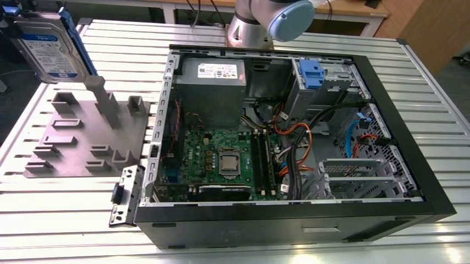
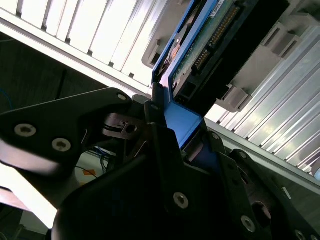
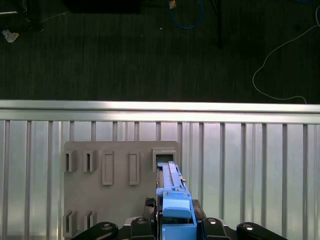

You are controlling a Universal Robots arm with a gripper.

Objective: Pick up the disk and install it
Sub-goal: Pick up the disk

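One disk (image 1: 53, 49) upright above the plate (image 1: 74, 140), gripper (image 2: 181, 127) clamped on its blue rail, open case (image 1: 242, 223) beside the plate, disk's top visible in exterior view.

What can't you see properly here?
The disk's label: faces away in both wrist views.
The arm: mostly beyond the exterior view's upper edge.
The grey plate: part hidden behind the gripper, first wrist view.
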